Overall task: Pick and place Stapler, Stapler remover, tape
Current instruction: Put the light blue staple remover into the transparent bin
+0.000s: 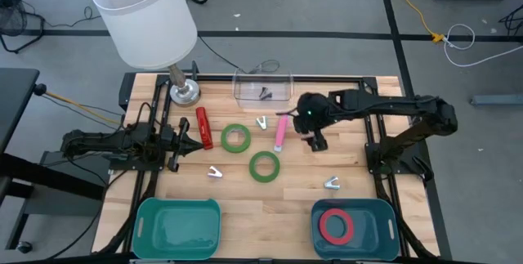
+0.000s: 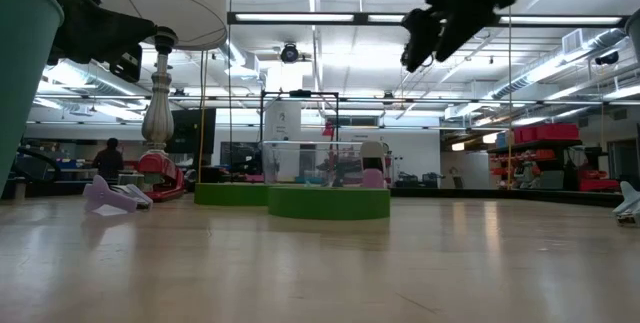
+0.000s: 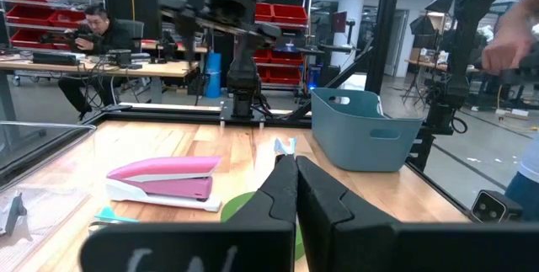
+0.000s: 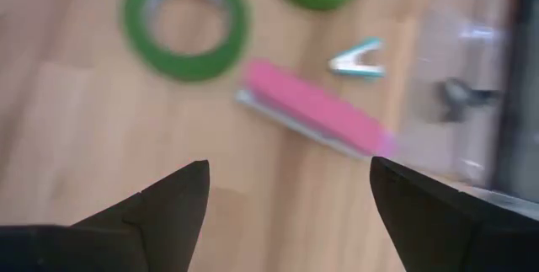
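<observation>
A pink stapler (image 1: 280, 132) (image 4: 316, 112) lies mid-table, with a red stapler (image 1: 203, 127) to its left. Two green tape rings (image 1: 236, 138) (image 1: 264, 166) lie flat between them, and a red-pink tape ring (image 1: 336, 225) rests in the right teal bin (image 1: 384, 215). Three silver staple removers (image 1: 261, 122) (image 1: 214, 172) (image 1: 331, 183) are scattered around. My right gripper (image 1: 315, 137) (image 4: 286, 213) hovers open above the table, just right of the pink stapler, holding nothing. Beside the red stapler, at the table's left, my left gripper (image 1: 181, 141) (image 3: 295, 196) is shut and empty.
A lamp (image 1: 143, 11) with a metal base (image 1: 184, 92) stands at the back left. A clear container (image 1: 263, 87) holding a small dark item sits at the back centre. At the front left stands a second teal bin (image 1: 178, 225). A person (image 3: 93, 24) sits beyond the table.
</observation>
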Available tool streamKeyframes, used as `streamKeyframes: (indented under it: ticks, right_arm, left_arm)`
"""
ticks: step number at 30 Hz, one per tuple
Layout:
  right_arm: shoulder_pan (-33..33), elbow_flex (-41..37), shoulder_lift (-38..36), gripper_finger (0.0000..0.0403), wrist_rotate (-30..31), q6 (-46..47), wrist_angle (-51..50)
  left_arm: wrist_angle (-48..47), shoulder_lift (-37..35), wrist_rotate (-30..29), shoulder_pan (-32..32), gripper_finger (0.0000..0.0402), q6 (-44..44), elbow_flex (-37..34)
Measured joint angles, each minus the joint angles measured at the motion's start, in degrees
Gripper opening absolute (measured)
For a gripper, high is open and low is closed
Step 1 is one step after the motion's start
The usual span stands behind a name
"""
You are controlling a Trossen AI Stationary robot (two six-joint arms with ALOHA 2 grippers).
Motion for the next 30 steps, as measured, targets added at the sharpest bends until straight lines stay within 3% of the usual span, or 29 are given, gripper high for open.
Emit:
streamKeyframes:
  ticks: [13, 30]
  right_arm:
    - [9.1, -13.3, -5.0, 0.0325, -10.6, 0.0, -4.5]
    - [12.9, -24.1, -4.7, 0.0296, -15.6, 5.0, -2.9]
  left_arm:
    - [0.0, 0.0, 0.0, 0.0, 0.0003, 0.0, 0.0]
    - [0.0, 0.0, 0.0, 0.0, 0.0003, 0.0, 0.0]
